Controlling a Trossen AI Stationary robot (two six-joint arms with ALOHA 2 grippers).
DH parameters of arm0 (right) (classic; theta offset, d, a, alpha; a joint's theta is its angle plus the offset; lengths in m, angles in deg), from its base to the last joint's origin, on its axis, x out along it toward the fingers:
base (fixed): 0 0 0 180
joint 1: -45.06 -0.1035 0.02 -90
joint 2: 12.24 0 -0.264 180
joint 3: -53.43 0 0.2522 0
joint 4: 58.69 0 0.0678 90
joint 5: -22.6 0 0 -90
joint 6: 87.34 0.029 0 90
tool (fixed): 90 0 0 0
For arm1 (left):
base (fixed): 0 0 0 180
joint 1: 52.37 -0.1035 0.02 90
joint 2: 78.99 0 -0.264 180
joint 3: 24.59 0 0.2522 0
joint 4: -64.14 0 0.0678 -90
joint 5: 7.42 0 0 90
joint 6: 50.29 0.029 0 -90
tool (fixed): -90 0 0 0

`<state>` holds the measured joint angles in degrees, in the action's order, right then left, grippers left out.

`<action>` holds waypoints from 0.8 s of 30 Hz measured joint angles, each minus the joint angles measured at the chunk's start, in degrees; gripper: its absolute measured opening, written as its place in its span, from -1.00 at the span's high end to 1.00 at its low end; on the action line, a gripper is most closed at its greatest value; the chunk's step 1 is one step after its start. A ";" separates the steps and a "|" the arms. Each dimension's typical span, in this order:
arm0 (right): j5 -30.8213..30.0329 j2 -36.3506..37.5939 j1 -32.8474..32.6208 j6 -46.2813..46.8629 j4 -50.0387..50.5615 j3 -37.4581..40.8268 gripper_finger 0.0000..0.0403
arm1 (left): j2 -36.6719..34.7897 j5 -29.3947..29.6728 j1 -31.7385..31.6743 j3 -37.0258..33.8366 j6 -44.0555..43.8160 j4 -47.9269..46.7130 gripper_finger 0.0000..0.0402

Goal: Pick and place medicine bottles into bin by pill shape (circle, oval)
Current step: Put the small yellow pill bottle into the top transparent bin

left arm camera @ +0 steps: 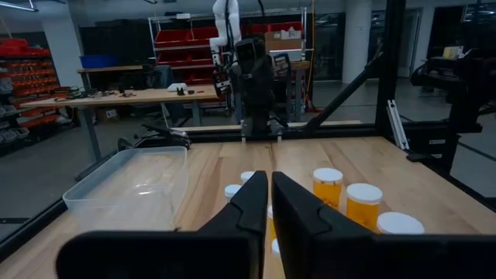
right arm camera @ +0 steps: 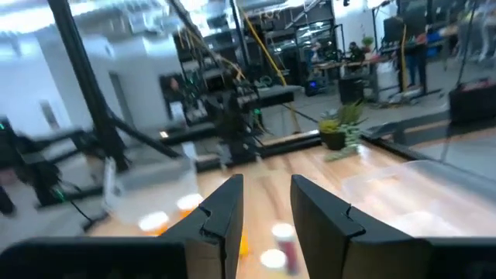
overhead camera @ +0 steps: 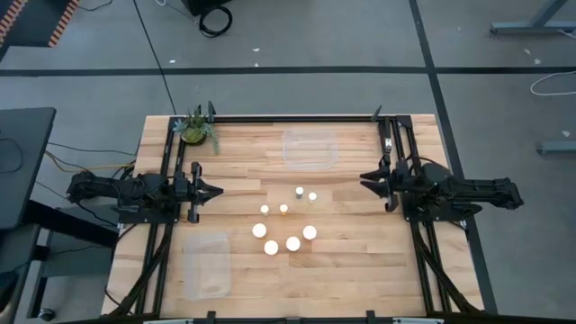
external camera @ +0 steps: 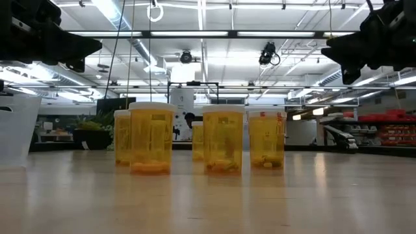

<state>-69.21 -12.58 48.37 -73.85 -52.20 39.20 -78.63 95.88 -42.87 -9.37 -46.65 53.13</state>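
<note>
The medicine bottles stand upright on their bases in a cluster at the middle of the wooden table (overhead camera: 360,261). Several narrow ones (overhead camera: 299,192) are on the far side and several wider white-capped ones (overhead camera: 292,243) on the near side. The low view shows their orange bodies (external camera: 151,138). My left gripper (overhead camera: 219,191) hovers level at the table's left, shut and pointing toward the cluster (left arm camera: 270,177). My right gripper (overhead camera: 363,177) hovers level at the right, its fingers partly open around nothing (right arm camera: 267,180). Both are well clear of the bottles.
A clear bin (overhead camera: 310,148) sits at the far middle of the table, another clear bin (overhead camera: 205,263) at the near left. A green potted plant (overhead camera: 194,130) stands at the far left corner. Black frame rails (overhead camera: 396,144) run along the table's sides.
</note>
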 joint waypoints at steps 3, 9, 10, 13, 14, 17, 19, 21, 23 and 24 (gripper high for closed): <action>-0.86 -0.20 -0.02 1.68 -2.01 0.00 0.43 | 0.00 -0.01 0.00 0.01 0.00 0.00 0.87; -8.41 -4.14 0.04 2.10 -5.63 0.00 0.43 | 0.00 -0.02 -0.02 0.02 0.00 0.00 0.83; -9.59 -5.11 0.04 1.71 -5.74 0.00 0.43 | 0.00 -0.01 -0.02 0.00 0.00 0.00 0.82; -12.39 -8.68 0.06 2.28 -6.74 0.00 0.43 | 0.00 -0.02 -0.02 0.02 0.00 0.00 0.83; -12.88 -10.01 0.07 3.16 -7.31 0.00 0.43 | 0.00 -0.01 -0.02 0.01 0.00 0.01 0.84; -13.17 -14.29 0.07 5.80 -8.16 -0.60 0.43 | 0.00 -0.02 0.00 0.02 0.00 0.00 0.86; -13.17 -17.59 0.07 7.22 -8.19 -1.84 0.43 | 0.00 0.00 0.00 0.00 0.00 0.00 0.87; -13.17 -21.38 0.07 8.78 -8.07 -3.42 0.43 | 0.00 0.00 0.00 0.00 0.00 0.01 0.87; -13.17 -25.53 0.04 9.92 -7.31 -5.49 0.43 | 0.00 -0.02 -0.01 0.00 0.00 0.00 0.85; -13.17 -27.75 -0.09 10.27 -6.97 -6.61 0.43 | 0.00 -0.01 -0.02 0.02 0.00 0.01 0.85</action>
<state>-82.38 -40.33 48.28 -63.58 -59.17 32.59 -78.63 95.87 -42.90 -9.36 -46.65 53.13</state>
